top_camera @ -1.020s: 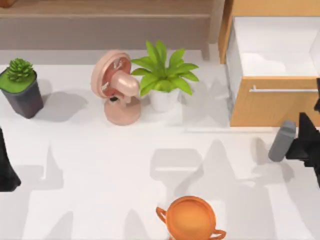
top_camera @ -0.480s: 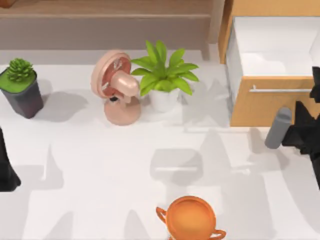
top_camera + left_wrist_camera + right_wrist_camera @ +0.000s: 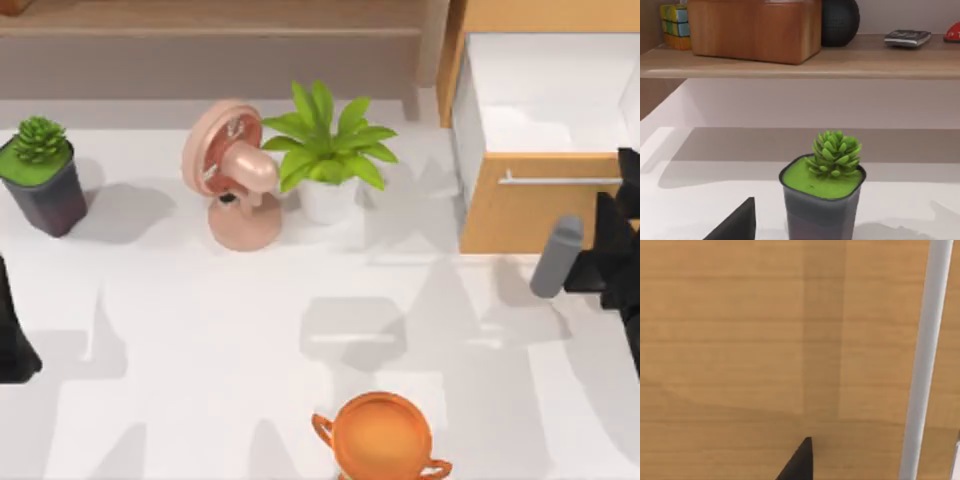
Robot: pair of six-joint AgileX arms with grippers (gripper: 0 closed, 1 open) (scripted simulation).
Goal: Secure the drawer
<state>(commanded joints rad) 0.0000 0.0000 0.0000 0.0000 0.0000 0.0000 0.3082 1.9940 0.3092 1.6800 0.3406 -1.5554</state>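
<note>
The drawer (image 3: 520,215) stands pulled out at the table's back right, its white inside (image 3: 545,95) open to the top view. Its light wooden front panel carries a thin silver bar handle (image 3: 560,181). My right gripper (image 3: 628,190) is at the right edge, right up against the front panel near the handle's right end. The right wrist view looks at the wooden panel (image 3: 740,340) from very close, with the silver handle (image 3: 922,365) running across it. My left arm (image 3: 12,335) is parked at the left edge.
A pink desk fan (image 3: 232,175) and a leafy plant in a white pot (image 3: 325,150) stand at the back middle. A succulent in a dark pot (image 3: 42,175) is at the back left, and an orange trophy cup (image 3: 382,435) at the front. A shelf (image 3: 805,62) runs behind.
My right arm has moved toward the back of the table, closing on the drawer front. The drawer itself has not visibly shifted, and the left arm is still.
</note>
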